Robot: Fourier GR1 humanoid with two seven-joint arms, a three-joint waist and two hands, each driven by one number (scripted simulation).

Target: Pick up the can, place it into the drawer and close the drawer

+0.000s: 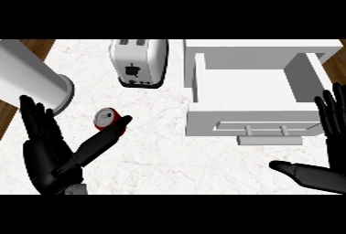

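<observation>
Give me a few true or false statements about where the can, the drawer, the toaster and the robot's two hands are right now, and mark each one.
1. The drawer stands open and nothing shows inside it. True.
2. The can lies inside the drawer. False: it is on the counter, left of the drawer, by the left hand.
3. The right hand is curled round the can. False: it is open near the view's right edge, away from the can.
4. The toaster stands left of the drawer. True.
5. The left hand's fingers are straight. True.
</observation>
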